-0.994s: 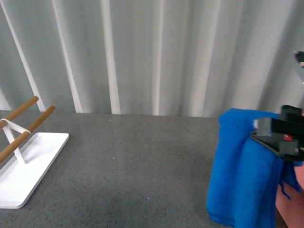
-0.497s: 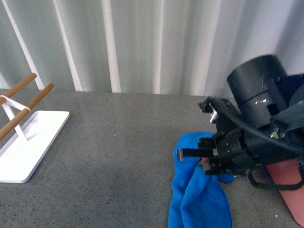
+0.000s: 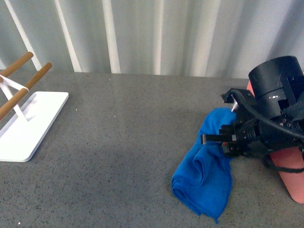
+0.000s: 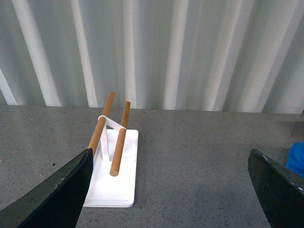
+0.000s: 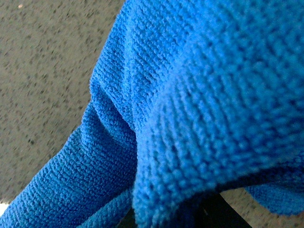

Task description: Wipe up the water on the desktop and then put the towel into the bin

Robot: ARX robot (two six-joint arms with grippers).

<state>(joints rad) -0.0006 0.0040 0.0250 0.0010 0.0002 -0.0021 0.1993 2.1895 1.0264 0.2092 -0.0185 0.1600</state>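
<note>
On the desktop [image 3: 118,142] — towel [image 3: 204,185] in right gripper [image 3: 223,142] jaws — beside bin [image 3: 292,183]

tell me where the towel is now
In the front view, the towel lies bunched on the desktop at right, against the right gripper, beside the bin.

stand: flat white rectangular tray-stand [image 3: 38,124] lying at the far left of the front view, its long side running away from the camera | bars: two round light-brown wooden bars [image 3: 38,73] sitting side by side above it, a thin white crosspiece [image 4: 112,123] joining them | backdrop: pale grey-white ribbed wall panelling [image 3: 156,33] standing behind
</note>
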